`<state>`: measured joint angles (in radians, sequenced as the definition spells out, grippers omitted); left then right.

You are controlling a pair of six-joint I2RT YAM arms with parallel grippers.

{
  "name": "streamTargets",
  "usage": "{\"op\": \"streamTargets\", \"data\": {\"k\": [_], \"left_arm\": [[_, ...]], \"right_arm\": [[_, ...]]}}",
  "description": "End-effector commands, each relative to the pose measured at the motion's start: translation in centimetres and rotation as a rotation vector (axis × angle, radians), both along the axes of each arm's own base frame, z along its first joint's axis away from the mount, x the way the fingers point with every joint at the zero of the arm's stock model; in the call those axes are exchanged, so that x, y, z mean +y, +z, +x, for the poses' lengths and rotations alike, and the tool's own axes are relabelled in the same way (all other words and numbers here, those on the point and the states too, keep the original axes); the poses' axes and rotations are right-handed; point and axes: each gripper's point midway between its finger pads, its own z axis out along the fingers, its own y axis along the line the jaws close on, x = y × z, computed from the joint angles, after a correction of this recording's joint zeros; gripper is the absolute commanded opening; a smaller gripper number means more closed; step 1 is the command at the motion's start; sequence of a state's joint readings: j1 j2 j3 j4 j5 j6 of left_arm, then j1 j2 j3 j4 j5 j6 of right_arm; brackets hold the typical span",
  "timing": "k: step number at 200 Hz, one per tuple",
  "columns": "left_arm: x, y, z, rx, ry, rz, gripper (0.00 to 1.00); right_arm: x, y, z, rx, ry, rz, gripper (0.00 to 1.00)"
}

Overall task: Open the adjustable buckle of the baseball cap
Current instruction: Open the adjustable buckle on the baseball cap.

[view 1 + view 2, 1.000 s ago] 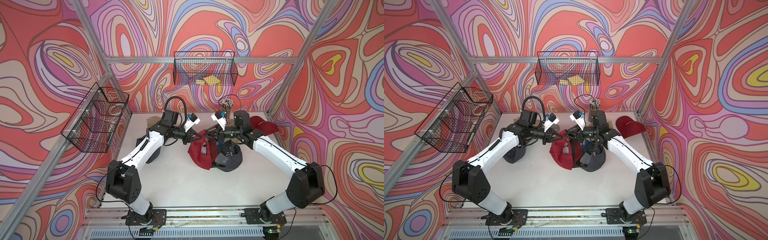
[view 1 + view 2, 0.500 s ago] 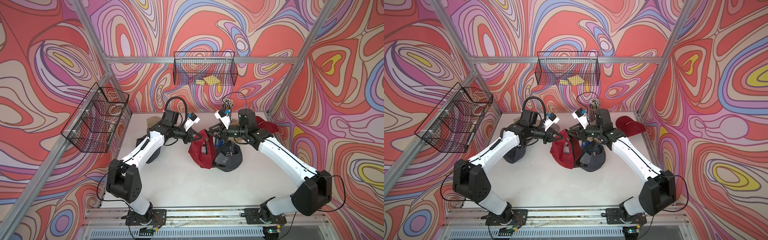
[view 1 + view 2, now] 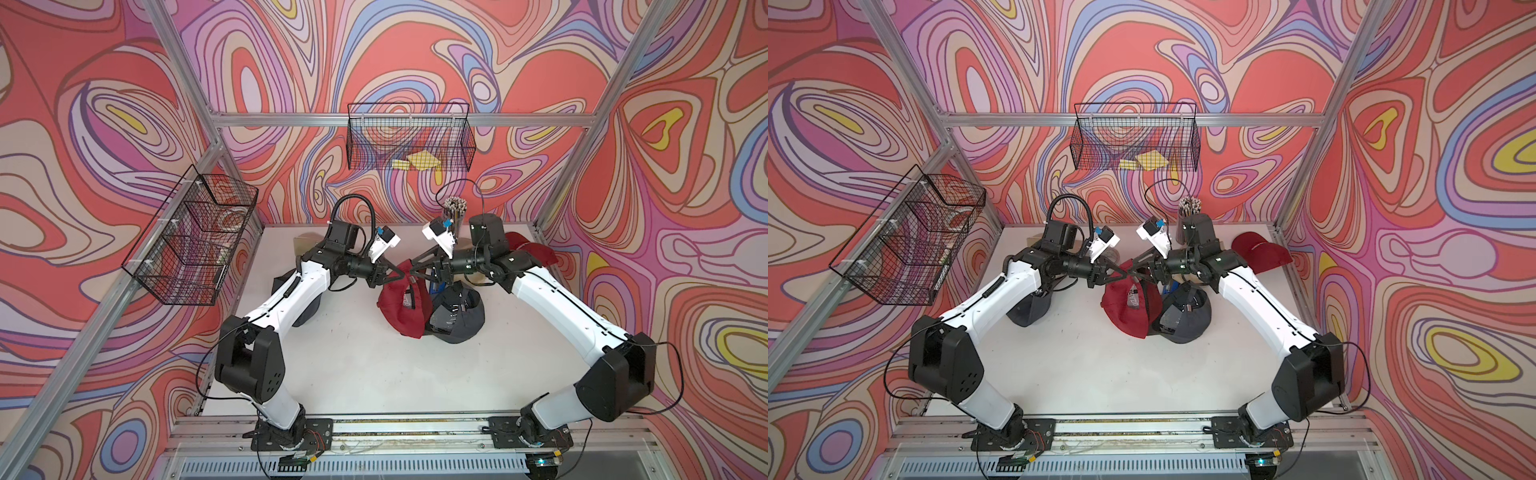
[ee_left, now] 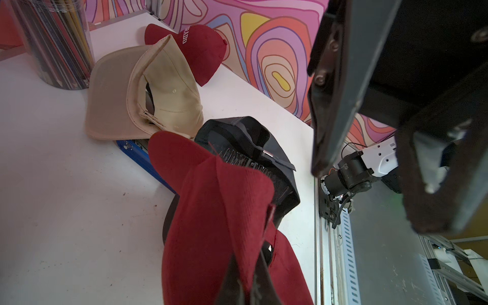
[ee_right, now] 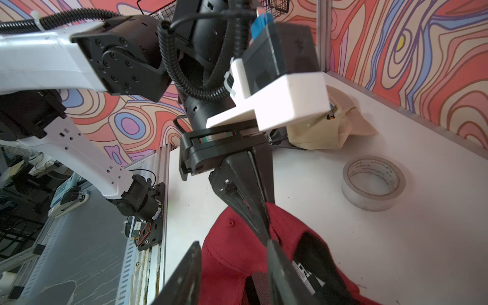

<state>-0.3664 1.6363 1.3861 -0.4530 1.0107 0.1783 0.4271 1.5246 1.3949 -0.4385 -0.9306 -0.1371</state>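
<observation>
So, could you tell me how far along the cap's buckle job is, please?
Done: the left gripper is shut on the red baseball cap's raised back rim. In hand: the right gripper, jaws part open, hovers by the cap. Left: gripping the strap and opening the buckle, which I cannot see.

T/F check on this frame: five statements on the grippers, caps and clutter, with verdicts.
1. The left gripper is shut on the red cap. True.
2. The right gripper is clamped on the dark grey cap. False: its jaws stand apart at the red cap's back edge.
3. The dark grey cap lies right beside the red cap. True.
4. The tape roll sits in a wire basket. False: it lies on the table.
5. Only one red cap is on the table. False: a second red cap lies near the far right corner.
</observation>
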Motion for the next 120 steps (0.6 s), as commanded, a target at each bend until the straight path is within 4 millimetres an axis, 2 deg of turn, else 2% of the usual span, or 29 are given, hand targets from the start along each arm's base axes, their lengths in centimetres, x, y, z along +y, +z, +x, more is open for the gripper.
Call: {"op": "streamTargets", "data": {"k": [1, 77, 120], "left_arm": [[-0.3, 1.1, -0.1, -0.007, -0.025, -0.031, 0.00], [-0.4, 1.3, -0.5, -0.005, -0.048, -0.049, 0.00], [-0.5, 1.9, -0.8, -0.009, -0.057, -0.066, 0.00]], "right_arm": [[0.6, 0.1, -0.6, 0.045, 0.054, 0.014, 0.43], [0.8, -0.5, 0.9, 0.035, -0.014, 0.014, 0.49], [1.0, -1.3, 1.2, 0.049, -0.015, 0.003, 0.45]]}}
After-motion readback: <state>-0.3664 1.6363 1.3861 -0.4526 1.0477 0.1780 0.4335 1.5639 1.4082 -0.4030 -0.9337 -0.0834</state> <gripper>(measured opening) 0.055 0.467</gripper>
